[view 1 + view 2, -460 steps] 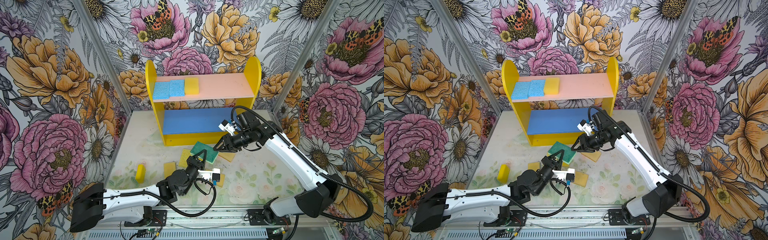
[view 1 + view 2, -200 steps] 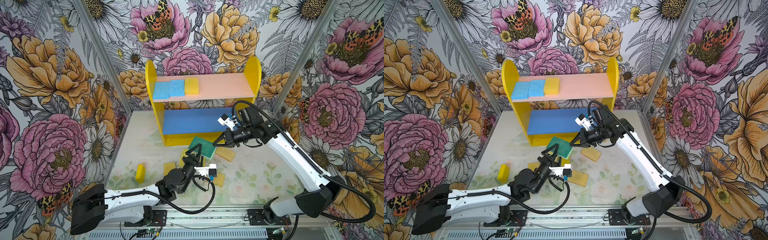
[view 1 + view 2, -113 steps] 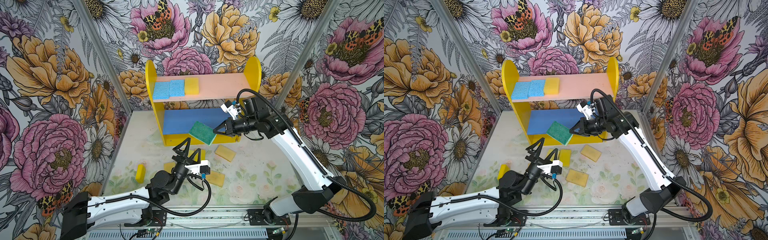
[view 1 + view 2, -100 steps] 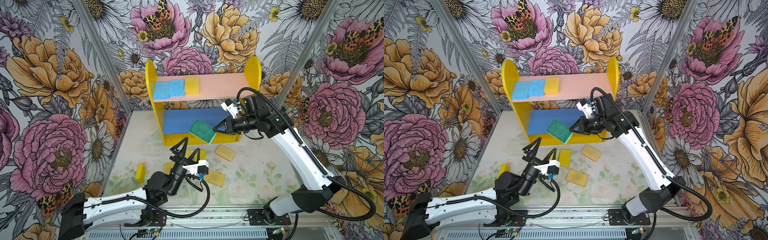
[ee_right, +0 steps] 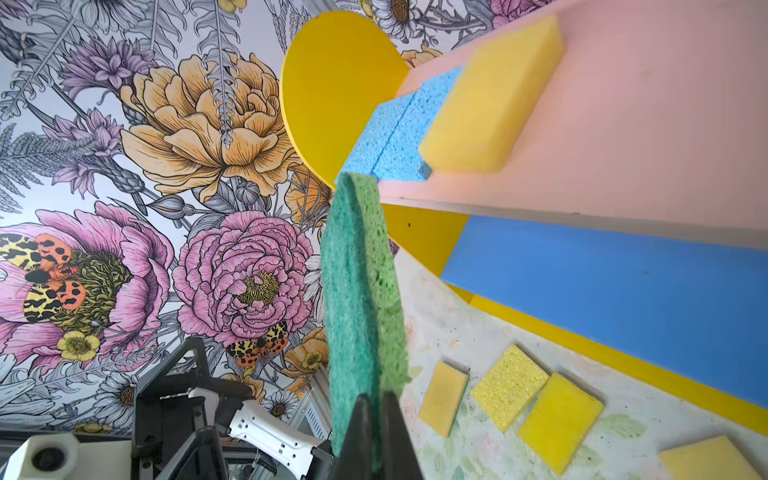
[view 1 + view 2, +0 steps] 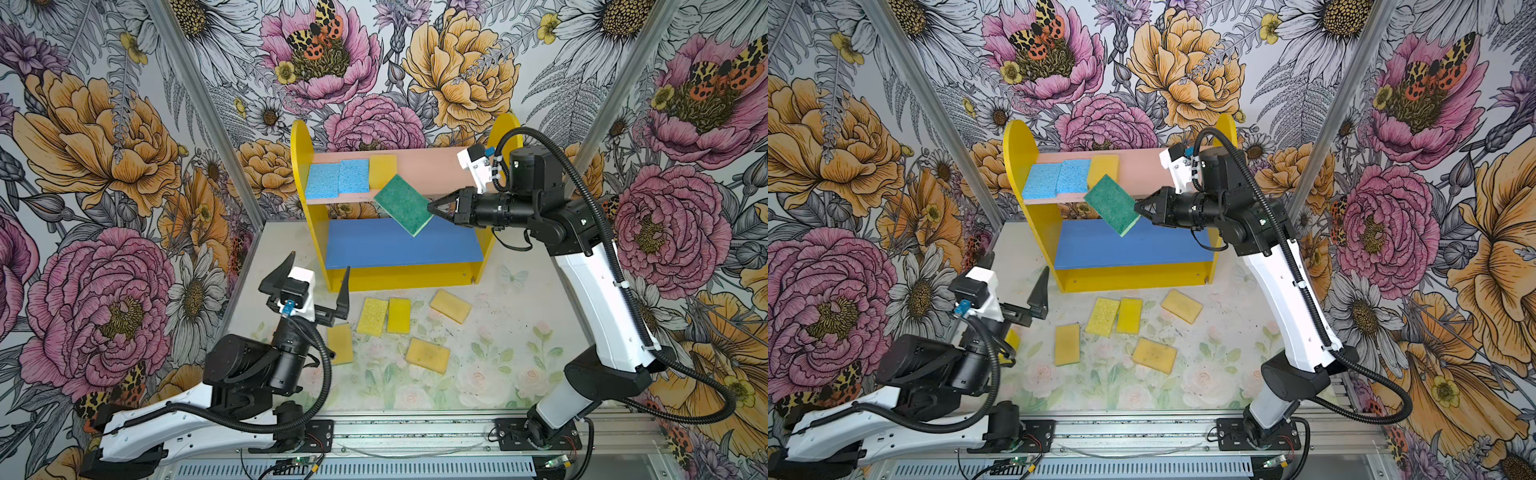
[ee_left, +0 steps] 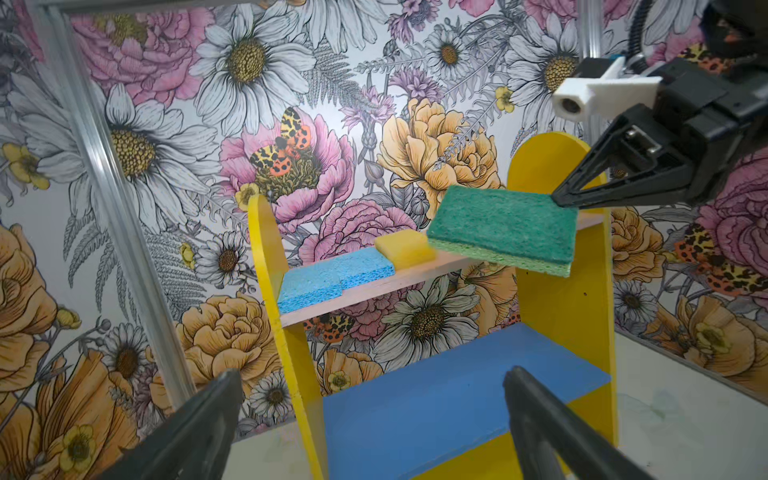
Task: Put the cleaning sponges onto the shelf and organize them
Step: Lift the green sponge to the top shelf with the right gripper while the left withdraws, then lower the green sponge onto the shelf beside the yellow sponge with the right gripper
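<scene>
Pink upper board (image 6: 432, 170) of the shelf (image 6: 300, 166) carries two blue sponges (image 6: 322, 181) and a yellow sponge (image 6: 382, 168) at its left end. Right gripper (image 6: 433, 207) pinches the green sponge (image 6: 402, 203) at frame centre, before the shelf, dark face up, long axis running upper left to lower right. Left gripper (image 6: 319, 263), lower left, gapes wide, holding nothing.

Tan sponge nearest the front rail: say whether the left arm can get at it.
Probably yes. The tan sponge lies flat, nothing touching it; the left pincer is open and empty nearby; the right pincer holds the green sponge up by the shelf, clear of it.
</scene>
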Controlling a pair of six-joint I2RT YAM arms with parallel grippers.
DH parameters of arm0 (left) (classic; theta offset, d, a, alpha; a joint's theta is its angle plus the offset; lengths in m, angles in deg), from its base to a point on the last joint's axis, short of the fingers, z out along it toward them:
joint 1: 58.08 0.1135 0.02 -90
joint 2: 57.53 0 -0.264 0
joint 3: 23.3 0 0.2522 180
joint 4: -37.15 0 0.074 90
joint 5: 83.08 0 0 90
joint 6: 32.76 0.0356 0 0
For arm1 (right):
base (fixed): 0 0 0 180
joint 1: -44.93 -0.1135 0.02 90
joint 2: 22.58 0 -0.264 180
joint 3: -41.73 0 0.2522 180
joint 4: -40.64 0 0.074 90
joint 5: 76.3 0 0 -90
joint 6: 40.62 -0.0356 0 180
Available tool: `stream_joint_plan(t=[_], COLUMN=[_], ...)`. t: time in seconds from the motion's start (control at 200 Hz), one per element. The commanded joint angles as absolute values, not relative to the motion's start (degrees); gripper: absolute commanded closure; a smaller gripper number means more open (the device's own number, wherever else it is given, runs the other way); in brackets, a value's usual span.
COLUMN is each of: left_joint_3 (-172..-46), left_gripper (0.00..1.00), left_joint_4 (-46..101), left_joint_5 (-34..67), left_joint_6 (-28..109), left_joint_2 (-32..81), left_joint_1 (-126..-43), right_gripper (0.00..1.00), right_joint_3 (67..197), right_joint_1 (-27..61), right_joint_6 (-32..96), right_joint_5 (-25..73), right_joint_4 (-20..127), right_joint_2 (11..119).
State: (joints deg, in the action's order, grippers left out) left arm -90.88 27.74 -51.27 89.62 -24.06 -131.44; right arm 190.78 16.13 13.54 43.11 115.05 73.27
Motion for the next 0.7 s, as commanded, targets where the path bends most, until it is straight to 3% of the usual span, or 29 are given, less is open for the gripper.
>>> stream_joint_plan(t=[0.0,0.155,0.435,0.695], left_joint_3=[-97.6,-104.9,-104.1,-99.0], left_gripper=[0.01,0.01,0.01,0.01], left_joint_4=[-1.5,-19.5,-25.5,-24.9], left_joint_5=[-47.3,-27.7,12.5,24.8], left_joint_6=[58.7,43.9,36.6,36.5], left_joint_2=[-24.0,-18.0,-6.9,-9.5], left_joint_1=[-125.4,-109.1,-80.0,-67.0], right_gripper=[1.00,1.00,1.00,1.00], right_joint_3=[197.9,205.4,212.2,212.2], right_joint_1=[17.3,18.8,21.0,21.3], right_joint_6=[8.8,3.1,-2.8,-7.2], right_joint_5=[35.7,29.4,22.0,21.3], right_joint_4=[114.0,113.2,111.2,108.7], right_joint_2=[77.1,83.8,92.1,95.4])
